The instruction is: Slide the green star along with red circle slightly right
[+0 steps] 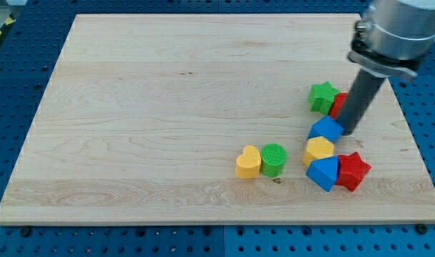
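The green star lies at the view's right side of the wooden board. The red circle touches its right side and is mostly hidden behind my rod. My tip rests on the board just below the red circle and right beside the blue block, on its right. The tip is to the lower right of the green star.
Below the blue block lie a yellow block, a blue triangle and a red star. A yellow heart and a green cylinder touch near the view's bottom centre. The board's right edge is close.
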### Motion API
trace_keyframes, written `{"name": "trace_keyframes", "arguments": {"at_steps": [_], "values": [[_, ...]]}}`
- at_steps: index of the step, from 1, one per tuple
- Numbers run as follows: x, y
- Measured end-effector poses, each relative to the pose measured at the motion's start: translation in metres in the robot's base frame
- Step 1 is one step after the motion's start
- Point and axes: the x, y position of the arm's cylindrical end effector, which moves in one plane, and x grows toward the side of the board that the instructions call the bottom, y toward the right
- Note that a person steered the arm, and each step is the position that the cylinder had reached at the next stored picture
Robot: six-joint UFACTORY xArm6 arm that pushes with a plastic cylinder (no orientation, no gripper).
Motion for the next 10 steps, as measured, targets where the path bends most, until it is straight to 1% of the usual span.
{"name": "trace_keyframes", "arguments": {"at_steps": [1,2,3,5,6,10], "values": [[-0.005,-0.052],[-0.038,-0.055],[-0.052,-0.047],[-0.076,-0.007],[-0.088,-0.002],[-0.090,0.014]]}}
